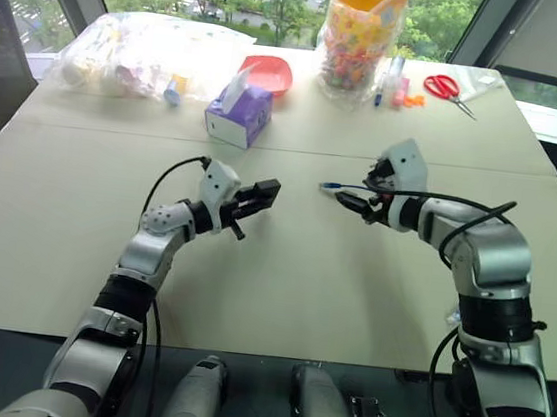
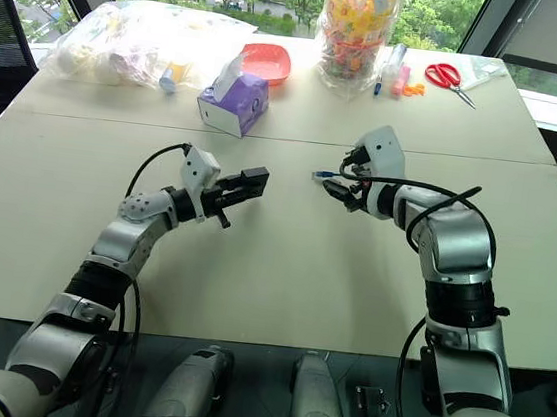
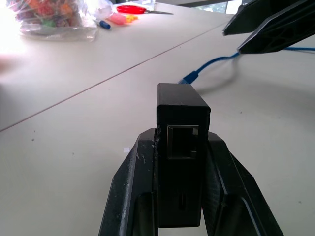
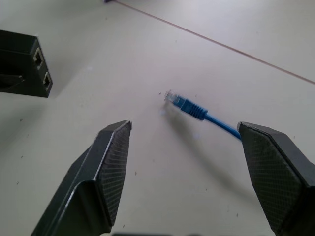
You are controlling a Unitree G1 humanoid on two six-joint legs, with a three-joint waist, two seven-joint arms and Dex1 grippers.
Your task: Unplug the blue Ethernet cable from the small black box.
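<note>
My left gripper (image 1: pixel 256 198) is shut on the small black box (image 3: pixel 182 113), which stands upright between its fingers with an empty port facing the wrist camera. The box (image 4: pixel 24 64) shows two ports on one side, with nothing plugged in. The blue Ethernet cable (image 4: pixel 197 109) has its clear plug end free over the table, well apart from the box. My right gripper (image 4: pixel 184 127) is open, one finger on each side of the plug, touching nothing. The cable (image 1: pixel 331 186) runs back behind one right finger.
At the back of the table stand a purple tissue box (image 1: pixel 239 113), a red bowl (image 1: pixel 266 71), a jar of coloured sweets (image 1: pixel 361 37), markers (image 1: pixel 394 81), red scissors (image 1: pixel 451 89) and a clear bag of items (image 1: pixel 145 52). A seam (image 1: pixel 295 151) crosses the table.
</note>
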